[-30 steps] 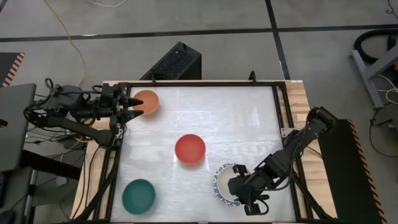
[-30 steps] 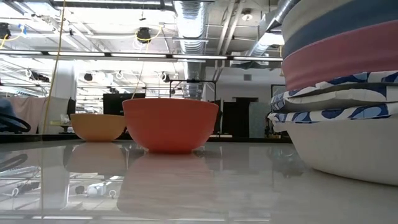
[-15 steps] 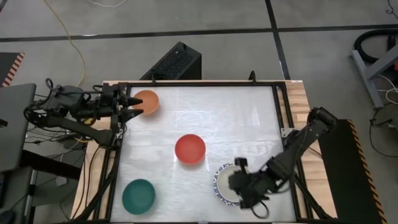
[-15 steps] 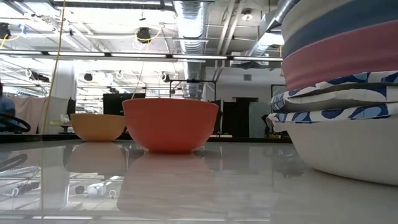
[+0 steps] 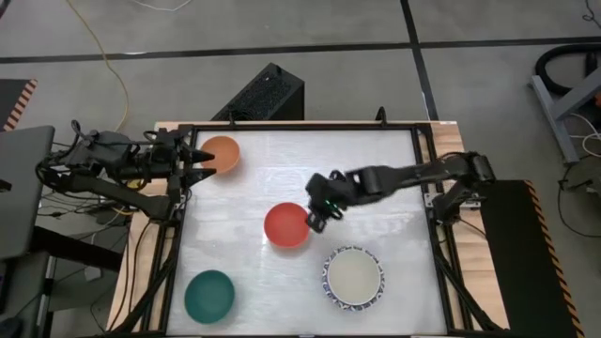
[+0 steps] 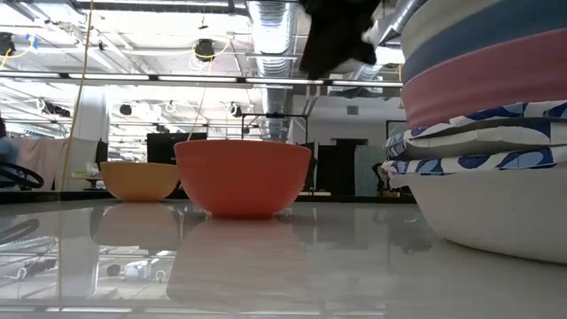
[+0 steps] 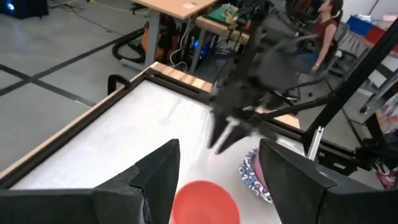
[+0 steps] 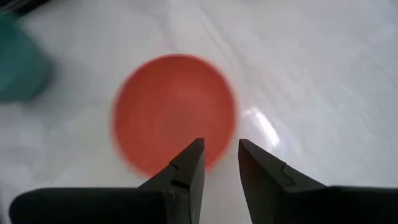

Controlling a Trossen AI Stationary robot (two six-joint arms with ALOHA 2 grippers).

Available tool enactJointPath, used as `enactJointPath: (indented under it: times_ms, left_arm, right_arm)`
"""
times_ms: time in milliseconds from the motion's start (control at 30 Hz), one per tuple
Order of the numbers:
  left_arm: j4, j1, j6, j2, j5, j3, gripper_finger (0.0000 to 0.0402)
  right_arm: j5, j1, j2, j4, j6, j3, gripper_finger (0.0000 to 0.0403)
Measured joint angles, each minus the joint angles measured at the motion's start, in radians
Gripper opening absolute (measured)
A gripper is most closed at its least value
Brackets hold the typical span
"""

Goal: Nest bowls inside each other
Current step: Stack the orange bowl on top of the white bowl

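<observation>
Bowl stack cut off at picture's edge.

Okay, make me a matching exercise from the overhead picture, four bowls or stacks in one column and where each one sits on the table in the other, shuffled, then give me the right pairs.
Things:
1. orange bowl
2. red bowl
3. teal bowl
4. stack of nested bowls

Places, as seen in the high view:
A. near-left corner of the table
B. middle of the table, with the right gripper at its rim
C. near edge, right of centre
D. far-left corner, just in front of the left gripper

Pairs: 1-D, 2-B, 3-A, 4-C
</observation>
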Motion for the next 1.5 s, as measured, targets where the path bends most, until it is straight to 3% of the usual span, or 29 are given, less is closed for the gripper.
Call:
enactJointPath:
  times_ms: [267, 667, 1067, 1400, 1500]
  left_arm:
    - [-0.031, 0.000, 0.011, 0.000, 0.002, 0.000, 0.0210]
    - [-0.066, 0.000, 0.036, 0.000, 0.002, 0.000, 0.0210]
    - [-0.067, 0.000, 0.051, 0.000, -0.007, 0.000, 0.0210]
    - [-0.075, 0.000, 0.051, 0.001, -0.001, 0.000, 0.0210]
    - [-0.092, 0.000, 0.041, 0.000, -0.001, 0.000, 0.0210]
  right_arm:
    - [-0.157, -0.095, 0.135, 0.058, -0.017, 0.000, 0.0118]
    - [-0.134, -0.109, 0.226, 0.114, 0.003, -0.001, 0.0141]
    - [-0.120, -0.112, 0.231, 0.111, -0.067, 0.000, 0.0218]
    - [-0.139, -0.108, 0.306, 0.146, -0.060, -0.002, 0.0202]
    - [-0.154, -0.102, 0.321, 0.170, 0.005, 0.000, 0.0179]
